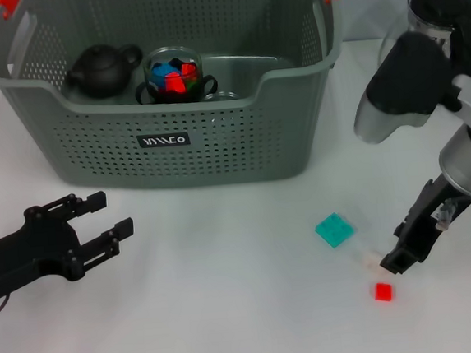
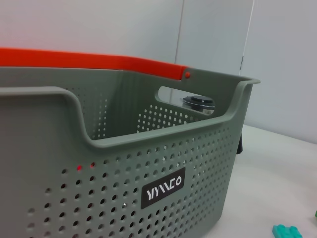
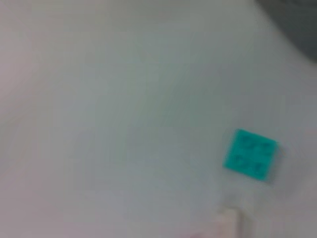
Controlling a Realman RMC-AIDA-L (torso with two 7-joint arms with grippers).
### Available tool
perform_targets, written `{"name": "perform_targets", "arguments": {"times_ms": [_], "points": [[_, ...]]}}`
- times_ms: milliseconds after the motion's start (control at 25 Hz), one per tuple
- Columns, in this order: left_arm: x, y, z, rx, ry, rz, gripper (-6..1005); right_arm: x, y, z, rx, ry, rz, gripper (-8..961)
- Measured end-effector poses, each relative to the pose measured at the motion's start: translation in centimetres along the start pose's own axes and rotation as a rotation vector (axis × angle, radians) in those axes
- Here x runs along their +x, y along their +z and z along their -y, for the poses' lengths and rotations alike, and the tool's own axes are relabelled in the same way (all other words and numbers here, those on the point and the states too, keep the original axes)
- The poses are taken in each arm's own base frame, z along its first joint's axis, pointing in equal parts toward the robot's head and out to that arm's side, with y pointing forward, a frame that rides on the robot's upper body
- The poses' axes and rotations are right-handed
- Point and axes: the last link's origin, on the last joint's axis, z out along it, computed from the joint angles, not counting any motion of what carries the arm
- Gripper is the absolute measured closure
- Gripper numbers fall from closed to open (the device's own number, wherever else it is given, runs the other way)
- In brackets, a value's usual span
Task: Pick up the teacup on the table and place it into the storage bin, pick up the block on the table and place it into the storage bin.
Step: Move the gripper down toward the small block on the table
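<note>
Right gripper hovers low over the table, fingers unclear, between teal block and red block, both probably light, rigid, best pinched across flat sides; left gripper parked open near storage bin.

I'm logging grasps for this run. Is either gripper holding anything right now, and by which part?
Nothing is held. The left gripper rests open near the storage bin. The right gripper hangs just above the red block, beside the teal block.
</note>
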Motion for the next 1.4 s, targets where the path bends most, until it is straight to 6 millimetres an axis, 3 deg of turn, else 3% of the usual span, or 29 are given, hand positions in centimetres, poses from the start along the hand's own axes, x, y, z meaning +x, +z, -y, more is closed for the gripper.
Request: {"name": "perform_targets", "arguments": {"times_ms": [120,960,1400], "points": [[0.0,0.0,0.0,0.002,0.000,-0.001,385,-0.2,1.1,-0.2,0.041,-0.080,-0.018,405],[-0.2,-0.1,0.1,0.016,-0.005,0.007,385,-1.0,3.1,-0.5,0.058,-0.125,0.000,405],[-0.3,-0.3,0.1,0.018,-0.009,0.009,386,-1.3,3.2,-0.7,0.076,-0.144,-0.006,410]]}}
